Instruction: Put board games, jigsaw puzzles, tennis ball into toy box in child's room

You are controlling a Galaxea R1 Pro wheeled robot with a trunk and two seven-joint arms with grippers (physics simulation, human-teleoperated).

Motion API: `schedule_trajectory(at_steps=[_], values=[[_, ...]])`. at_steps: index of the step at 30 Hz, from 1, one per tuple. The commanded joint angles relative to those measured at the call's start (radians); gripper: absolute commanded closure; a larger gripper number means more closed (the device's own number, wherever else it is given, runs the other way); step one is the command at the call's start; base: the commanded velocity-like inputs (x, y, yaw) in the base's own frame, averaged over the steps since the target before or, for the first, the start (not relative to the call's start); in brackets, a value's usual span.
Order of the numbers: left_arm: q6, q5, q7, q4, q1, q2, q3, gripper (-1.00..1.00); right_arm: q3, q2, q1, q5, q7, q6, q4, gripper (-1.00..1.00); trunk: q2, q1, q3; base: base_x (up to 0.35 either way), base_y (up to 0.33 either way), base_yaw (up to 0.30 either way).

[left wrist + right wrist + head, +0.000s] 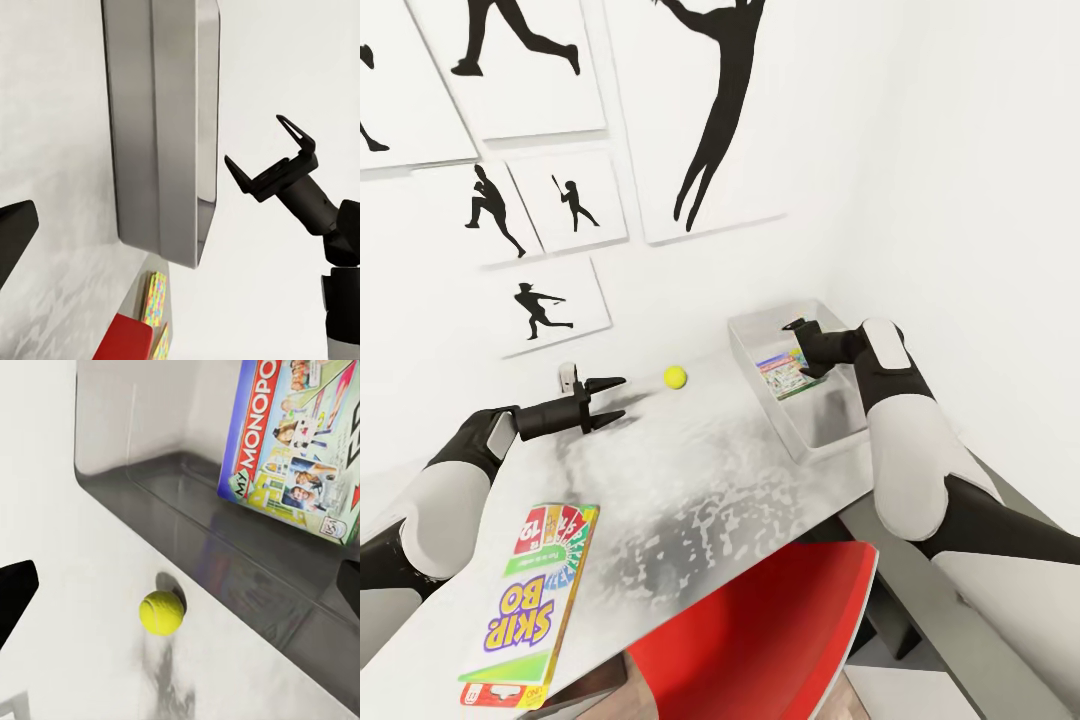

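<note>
The grey bin (815,425) sits at the far right end of the table (700,480), close to the white wall and near the table's right edge. 1 board game, the Monopoly box (785,375), leans tilted inside the bin against its wall. The right gripper (800,345) hangs over the bin's rim with its 2 fingers spread and nothing between them; from the left wrist camera it stands clear of the bin (161,135), apart from the rim.

The tennis ball (675,376) lies on bare tabletop between the bin and the left gripper (610,398), just beside the bin's outer wall (247,577) in the right wrist view, not touching it. The left gripper hovers over the table, fingers apart and empty, with open surface ahead of it up to the ball.

The Skip-Bo box (535,605) lies flat near the table's front left edge, well apart from the bin. A red chair (760,620) is pushed under the front edge.
</note>
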Motion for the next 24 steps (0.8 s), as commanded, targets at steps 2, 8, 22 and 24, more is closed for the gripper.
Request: schedule_trajectory(at_steps=[2, 8, 22, 24], values=[[0.007, -0.010, -0.007, 0.000, -0.001, 0.000, 0.007, -1.00, -0.005, 0.001, -0.001, -0.011, -0.010, 0.001, -0.001, -1.00, -0.002, 0.001, -0.002, 0.000, 0.000, 0.000], [0.007, -0.010, -0.007, 0.000, -0.001, 0.000, 0.006, -1.00, -0.005, 0.001, -0.001, -0.011, -0.010, 0.001, -0.001, -1.00, -0.002, 0.001, -0.002, 0.000, 0.000, 0.000], [0.007, -0.010, -0.007, 0.000, -0.001, 0.000, 0.006, -1.00, -0.005, 0.004, 0.002, -0.011, -0.002, 0.000, -0.016, -1.00, -0.002, 0.001, -0.002, 0.000, 0.000, 0.000], [0.007, -0.010, -0.007, 0.000, -0.001, 0.000, 0.006, -1.00, -0.005, 0.004, 0.003, -0.011, 0.003, -0.001, -0.017, -1.00, -0.002, 0.001, -0.002, 0.000, 0.000, 0.000]])
